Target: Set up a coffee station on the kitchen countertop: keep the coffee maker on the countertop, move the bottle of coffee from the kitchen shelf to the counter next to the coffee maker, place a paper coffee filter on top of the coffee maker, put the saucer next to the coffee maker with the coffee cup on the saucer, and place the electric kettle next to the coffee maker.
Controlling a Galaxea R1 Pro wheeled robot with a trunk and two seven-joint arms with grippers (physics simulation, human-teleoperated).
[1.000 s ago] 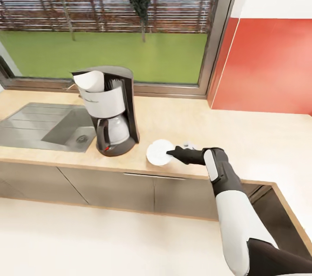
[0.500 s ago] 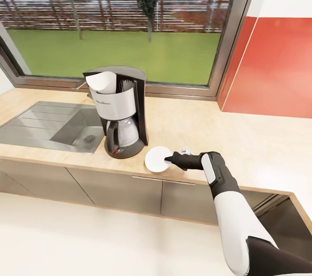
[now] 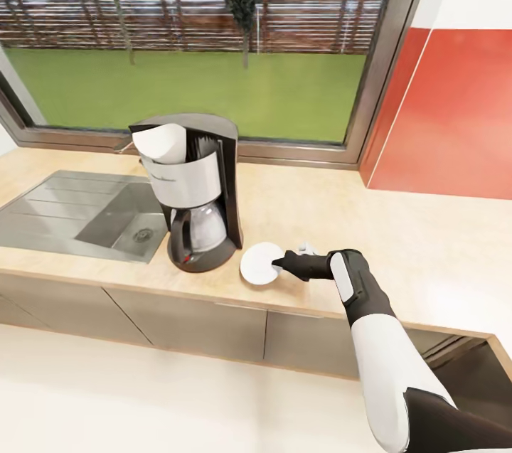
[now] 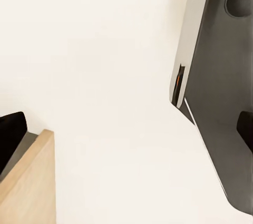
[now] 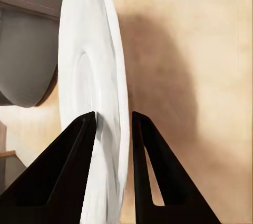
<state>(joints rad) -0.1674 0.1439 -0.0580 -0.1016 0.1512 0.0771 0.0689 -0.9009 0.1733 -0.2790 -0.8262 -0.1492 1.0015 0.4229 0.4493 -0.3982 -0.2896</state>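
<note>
White saucer (image 3: 260, 262) pinched at its rim by the right claw (image 3: 279, 263), low over the counter (image 3: 398, 225) just beside the coffee maker (image 3: 193, 190).
Both fingers (image 5: 74, 171) straddle only the thin edge, so it may tilt or slip out if the hold shifts, or bump the machine's base; the paper filter (image 3: 163, 140) sits on top. The left claw's state I cannot tell.
</note>
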